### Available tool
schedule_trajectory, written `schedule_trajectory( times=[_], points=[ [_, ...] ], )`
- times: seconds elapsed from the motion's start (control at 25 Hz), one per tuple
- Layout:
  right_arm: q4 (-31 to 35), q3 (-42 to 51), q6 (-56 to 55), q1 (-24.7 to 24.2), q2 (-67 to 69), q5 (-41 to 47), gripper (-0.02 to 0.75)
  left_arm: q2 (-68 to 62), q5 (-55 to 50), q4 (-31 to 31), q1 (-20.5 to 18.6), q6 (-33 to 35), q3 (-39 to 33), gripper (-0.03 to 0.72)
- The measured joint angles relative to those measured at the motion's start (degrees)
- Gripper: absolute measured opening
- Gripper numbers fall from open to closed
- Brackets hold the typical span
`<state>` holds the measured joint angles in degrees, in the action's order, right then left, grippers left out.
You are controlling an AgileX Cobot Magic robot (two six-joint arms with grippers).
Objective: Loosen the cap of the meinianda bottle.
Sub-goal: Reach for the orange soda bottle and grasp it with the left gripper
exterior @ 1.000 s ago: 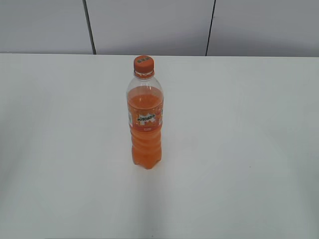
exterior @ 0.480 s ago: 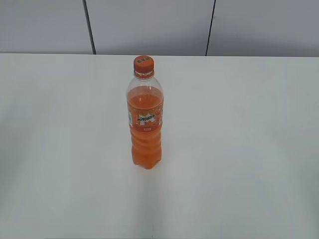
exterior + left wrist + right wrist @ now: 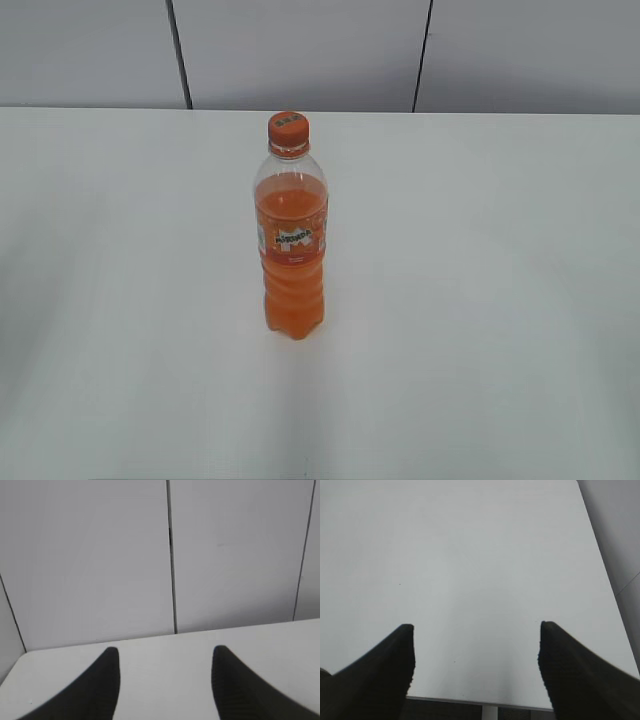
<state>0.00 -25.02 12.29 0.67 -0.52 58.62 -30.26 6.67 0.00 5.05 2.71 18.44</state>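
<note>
white table, grey wall

the table runs toward 12 o'clock, meeting wall panels split by dark seams.

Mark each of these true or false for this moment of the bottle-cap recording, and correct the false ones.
1. The meinianda bottle stands upright on the white table. True.
2. The orange cap is off and lies beside the bottle. False: it sits on the bottle's neck.
3. The left pincer is shut on the cap. False: its fingers stand apart with nothing between them.
4. The right pincer is open over bare table. True.
5. Neither arm shows in the exterior view. True.
6. The bottle is empty. False: orange drink fills it up to the shoulder.
</note>
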Motion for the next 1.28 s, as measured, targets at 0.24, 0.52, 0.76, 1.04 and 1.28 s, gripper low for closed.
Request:
schedule_trajectory(
  times=[0.24,0.52,0.76,1.04,1.28],
  points=[
    [0.00,0.00,0.00,0.00,0.00,0.00,0.578,-6.78,2.04,-0.70,0.00,0.00,0.00,0.374],
    [0.00,0.00,0.00,0.00,0.00,0.00,0.578,-17.08,4.94,-0.66,0.00,0.00,0.00,0.374],
    [0.00,0.00,0.00,0.00,0.00,0.00,0.578,-22.94,10.84,-0.32,0.00,0.00,-0.01,0.374],
    [0.00,0.00,0.00,0.00,0.00,0.00,0.578,-30.60,15.56,11.14,0.00,-0.84,-0.01,0.373],
    [0.00,0.00,0.05,0.00,0.00,0.00,0.578,-39.03,26.17,28.14,0.00,-15.77,-0.01,0.373]
  ],
)
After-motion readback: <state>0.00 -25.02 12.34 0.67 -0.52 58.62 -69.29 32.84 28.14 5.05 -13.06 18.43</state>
